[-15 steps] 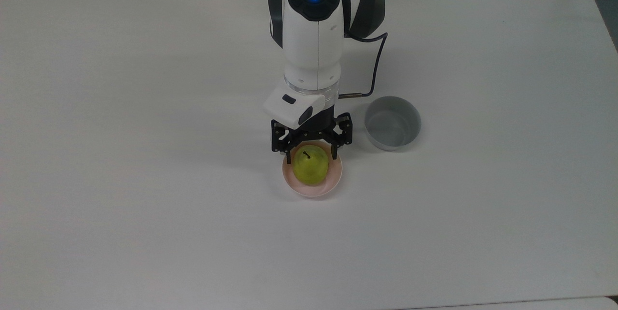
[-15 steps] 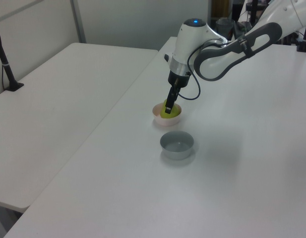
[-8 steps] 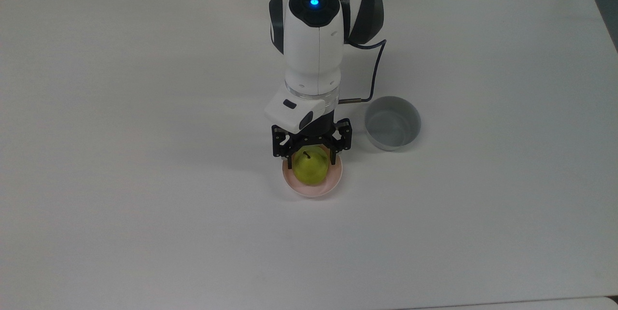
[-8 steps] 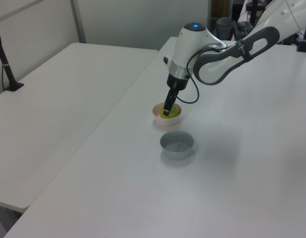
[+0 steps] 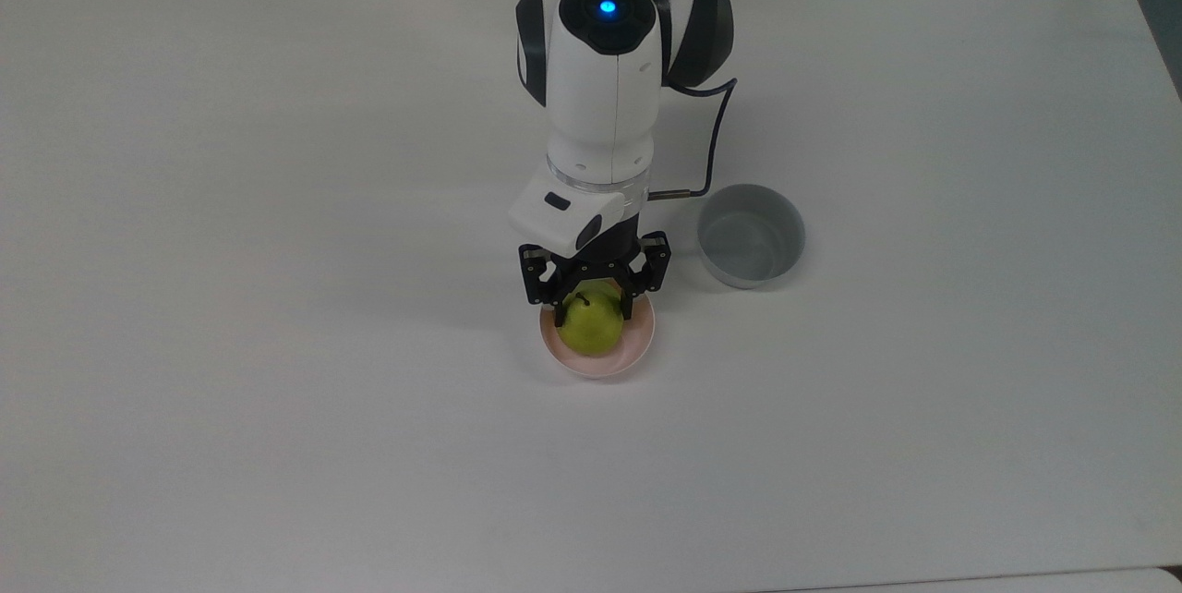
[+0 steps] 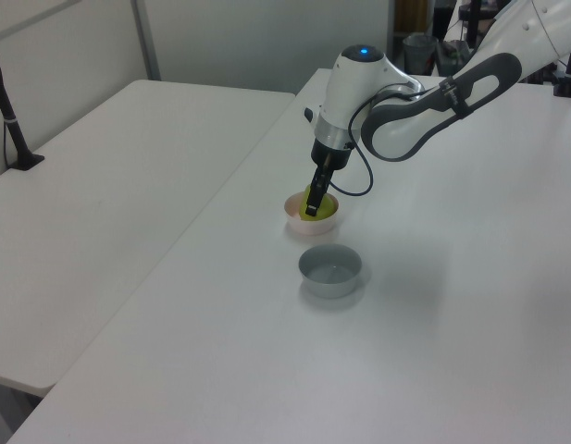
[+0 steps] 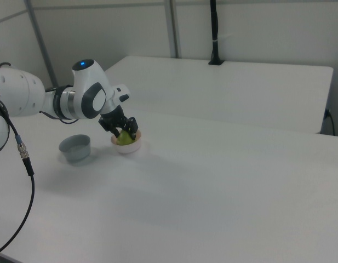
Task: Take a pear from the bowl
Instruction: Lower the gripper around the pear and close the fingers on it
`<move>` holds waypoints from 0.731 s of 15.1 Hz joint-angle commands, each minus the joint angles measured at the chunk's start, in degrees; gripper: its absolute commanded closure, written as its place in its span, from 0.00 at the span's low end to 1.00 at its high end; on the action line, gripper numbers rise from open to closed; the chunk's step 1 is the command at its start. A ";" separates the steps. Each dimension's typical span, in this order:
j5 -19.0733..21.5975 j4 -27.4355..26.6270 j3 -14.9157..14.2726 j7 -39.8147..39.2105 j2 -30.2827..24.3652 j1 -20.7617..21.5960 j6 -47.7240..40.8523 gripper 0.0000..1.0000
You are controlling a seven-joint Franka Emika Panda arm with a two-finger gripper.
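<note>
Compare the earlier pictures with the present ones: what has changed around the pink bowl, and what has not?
The gripper has narrowed around the pear, its fingers drawing in from wide apart to flank the fruit closely. The pear looks a little shifted within the pink bowl but sits in it still. The pink bowl and the grey bowl have not moved.

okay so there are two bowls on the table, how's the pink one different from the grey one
The pink bowl is shallow with a flaring wall; the grey bowl is deeper with straighter sides. The pink bowl holds a yellow-green pear; the grey bowl holds nothing. The end effector is down at the pear in the pink bowl, while the grey bowl stands apart on the top view's right. Both are small, round and upright on the white table.
</note>
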 commanded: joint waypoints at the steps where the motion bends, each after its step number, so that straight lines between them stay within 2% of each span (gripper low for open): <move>1: -1.10 -0.27 -0.63 1.39 0.48 0.84 1.66 0.48; 5: -0.84 -0.27 -0.72 1.57 0.13 1.02 1.57 0.50; 11: -0.84 -0.27 -0.63 3.85 -3.65 1.63 0.43 0.50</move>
